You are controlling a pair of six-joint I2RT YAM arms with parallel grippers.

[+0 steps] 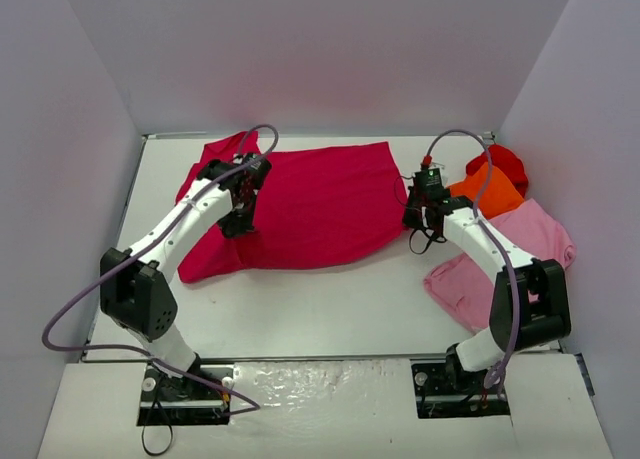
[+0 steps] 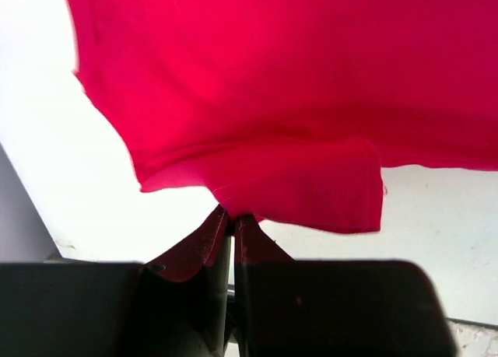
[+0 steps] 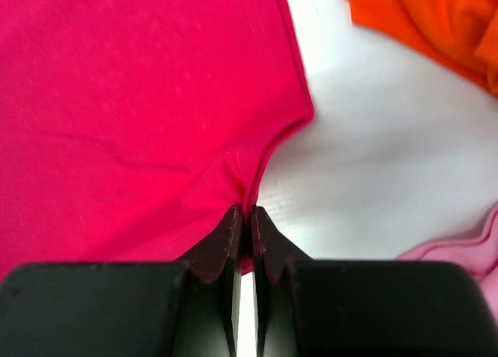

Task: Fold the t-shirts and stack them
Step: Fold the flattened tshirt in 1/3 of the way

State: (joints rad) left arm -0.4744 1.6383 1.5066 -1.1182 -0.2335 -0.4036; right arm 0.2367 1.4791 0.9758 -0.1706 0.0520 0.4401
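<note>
White walls box in a white table (image 1: 330, 309), with the crimson t-shirt (image 1: 310, 204) spread flat across its far middle. My left pincer (image 2: 231, 217) is pressed together on a doubled flap at the shirt's near edge, left of its middle, and my right pincer (image 3: 247, 211) nips the hem on the right side. I judge the cloth light, limp and quick to sag between holds, so hems and corners are where I'd grip. The orange t-shirt (image 1: 490, 194), light pink t-shirt (image 1: 505, 259) and bright red t-shirt (image 1: 503, 163) lie heaped at the right, apart from it.

crimson t-shirt (image 1: 320, 204) spread flat; orange (image 1: 488, 194), pink (image 1: 505, 254), red (image 1: 503, 162) bunched right.
</note>
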